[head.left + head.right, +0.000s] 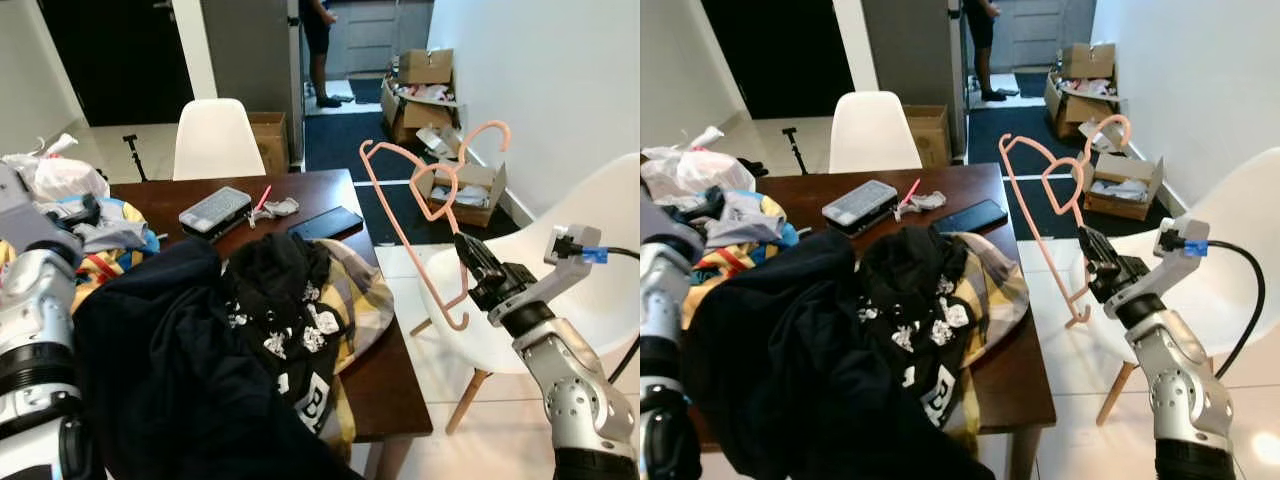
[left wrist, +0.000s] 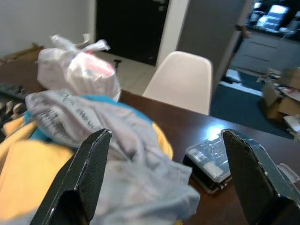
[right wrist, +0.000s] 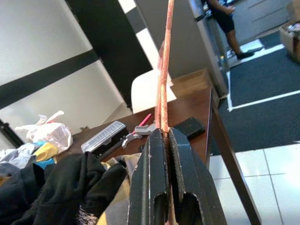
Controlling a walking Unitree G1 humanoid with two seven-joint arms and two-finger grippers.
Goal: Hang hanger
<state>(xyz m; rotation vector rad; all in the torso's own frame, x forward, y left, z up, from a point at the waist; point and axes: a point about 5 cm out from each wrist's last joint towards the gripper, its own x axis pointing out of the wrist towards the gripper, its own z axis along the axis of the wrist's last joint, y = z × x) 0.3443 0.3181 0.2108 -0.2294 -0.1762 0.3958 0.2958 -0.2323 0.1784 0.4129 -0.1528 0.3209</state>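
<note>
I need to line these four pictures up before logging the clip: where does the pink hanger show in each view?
Left eye view: pink hanger, right of the table, held up by the right gripper.
Right eye view: same spot, off the table's right edge.
Left wrist view: not in it; clothes before the left gripper.
Right wrist view: edge-on, clamped between the fingers.
Shared landmark: white chair behind the table.
</note>
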